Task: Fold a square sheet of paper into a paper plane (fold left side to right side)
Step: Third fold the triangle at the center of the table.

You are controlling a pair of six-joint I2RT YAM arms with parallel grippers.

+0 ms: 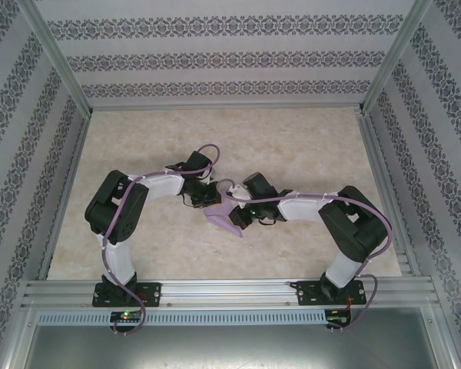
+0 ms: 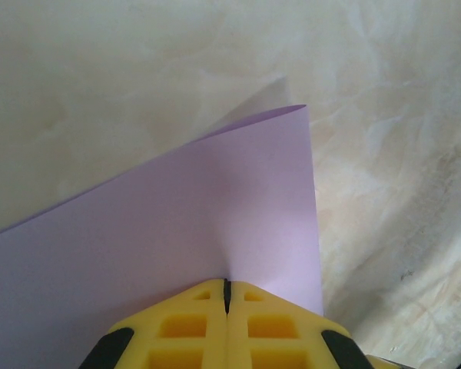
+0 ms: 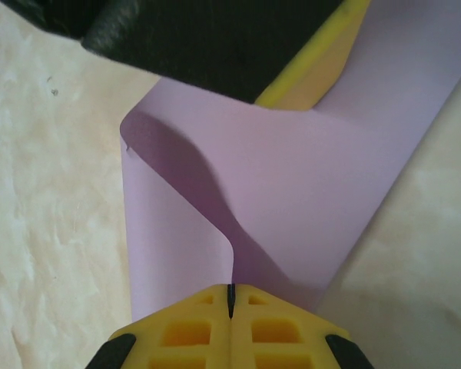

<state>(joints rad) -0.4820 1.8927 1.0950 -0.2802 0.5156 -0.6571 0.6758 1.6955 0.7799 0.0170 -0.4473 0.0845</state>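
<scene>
**Top external view: two grippers pinch one purple sheet**

Top external view shows both arms bent in toward the middle of the table (image 1: 307, 146). The left gripper (image 1: 213, 201) and the right gripper (image 1: 238, 219) sit very close to each other. The square sheet of paper (image 1: 227, 224) is between them. From up here it looks like a small purple patch peeking out under the black wrists. It is near the middle of the table, a bit toward the arms' bases. Walls (image 1: 230, 58) with a dark flower pattern stand around the table.

The left wrist view shows the left gripper's two yellow fingers (image 2: 188, 323) pressed together. Only a thin dark line runs between them. The sheet comes out of that line, so the left gripper is clamped on the paper. The purple sheet spreads away from the fingers, wide and smooth. Its far edge bends in a soft curve up to one sharp corner. The pale marble table lies behind it.

The right wrist view shows the right gripper's yellow fingers (image 3: 192, 330) pressed together too, and they pinch the same sheet. Here the paper is bent over, and one edge curls across the rest with a dark shadow under the curl. The left gripper's black and yellow body sits over the far part of the sheet.
</scene>
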